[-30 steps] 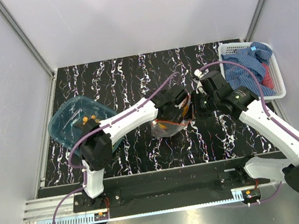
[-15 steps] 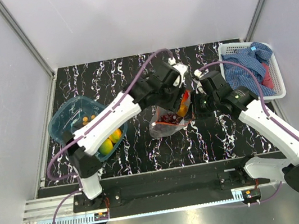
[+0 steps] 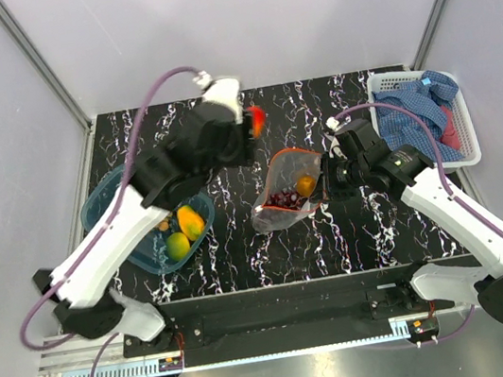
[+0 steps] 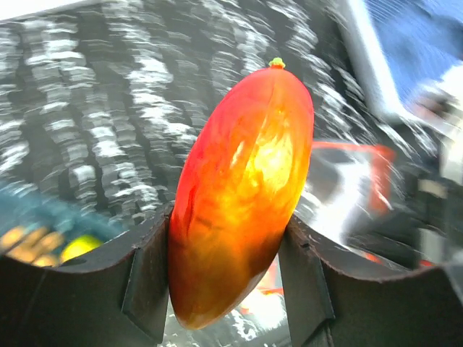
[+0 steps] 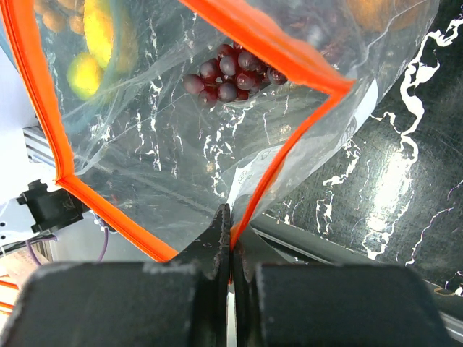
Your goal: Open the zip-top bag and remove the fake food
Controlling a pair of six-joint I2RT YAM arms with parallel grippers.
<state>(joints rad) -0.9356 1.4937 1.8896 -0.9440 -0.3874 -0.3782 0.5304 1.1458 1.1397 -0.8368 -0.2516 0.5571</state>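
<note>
Starting at the left, the tub (image 3: 100, 198) sits down and to the left of the left gripper (image 3: 254, 123) and already has a couple of yellow-green fruits (image 3: 190, 222) in it. What changed: a second ago that gripper was buried in the bag's mouth, half a second ago it was coming up, and now it's swung up and clear with a red-orange fruit (image 4: 242, 195) clamped between its fingers. So another piece is out, probably headed for the tub. The bag (image 3: 270, 216) hasn't budged. It's below and to the right of that gripper, mouth wide open, with grapes (image 5: 228, 72) and an orange (image 3: 305, 184) left inside, so I'd call the job partly done. The right gripper (image 5: 230, 217) is pinched tight on the bag's orange zip edge, same as before. Beyond it sits the basket (image 3: 468, 154) with the blue cloth (image 3: 416, 110), not involved. View-wise, the overhead only gives a red blob at the left gripper, while its wrist camera shows the fruit wedged lengthwise between both fingers. The right wrist camera shows the fingers closed right on the strip, which the overhead hides behind the wrist.
</note>
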